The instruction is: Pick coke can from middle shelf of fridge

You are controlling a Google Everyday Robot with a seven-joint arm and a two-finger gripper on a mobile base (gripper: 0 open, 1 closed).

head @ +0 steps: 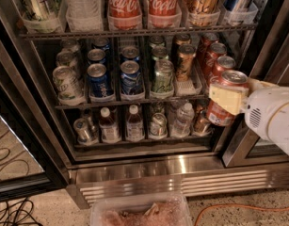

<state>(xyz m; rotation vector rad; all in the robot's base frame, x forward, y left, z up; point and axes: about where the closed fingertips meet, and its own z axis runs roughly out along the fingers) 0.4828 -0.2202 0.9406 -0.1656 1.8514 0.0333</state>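
An open fridge is seen from the front, with a robot gripper at its right side. Far left of the gripper a glass door stands swung open, and black cables lie on the floor below it. The middle shelf is level with the gripper and to its left. Its clear trays hold rows of small cans: pale green-and-silver ones farthest away, then blue cans, a green can, a bronze can and, just beside the gripper, red cans. Above and left of the gripper, the top rack holds Coca-Cola cans, cut off by the upper edge. Below and left of it, a lower rack holds small capped bottles. The gripper, white with cream pads, pinches the coke can upright in front of the racks, past the right end of the middle shelf. One pad presses the can's near side and the other finger is hidden behind it. The arm is cut off at the right edge. Below the gripper a slatted steel grille runs along the fridge's base. On the speckled floor sit a clear plastic tub, with pinkish contents that cannot be identified, and an orange cable.
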